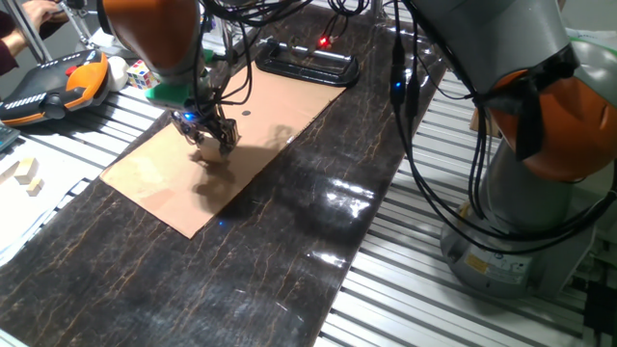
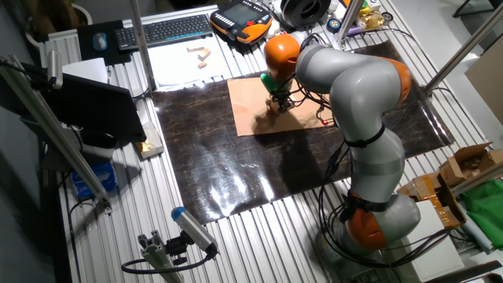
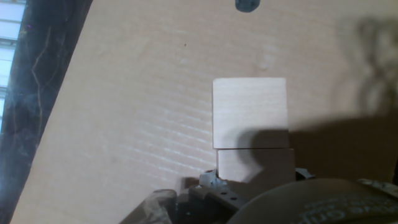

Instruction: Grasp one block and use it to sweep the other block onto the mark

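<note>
On the cardboard sheet [image 3: 124,124], the gripper [image 3: 252,180] seems clamped on the near block [image 3: 255,165] — light, rigid wood, best held by its flat sides — touching the far block [image 3: 250,112] below the mark [image 3: 247,5].

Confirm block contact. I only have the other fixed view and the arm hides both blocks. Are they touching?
Observer: Yes. The hand view shows the near wooden block at the jaws, flush against the far wooden block with no gap.
Operator: Mark?
Observer: The black dot is at the top edge of the hand view, roughly in line beyond the far wooden block, with bare cardboard between them.
Operator: Anything near the path?
Observer: In one fixed view, a multicoloured puzzle cube sits off the cardboard, well to the side.
</note>
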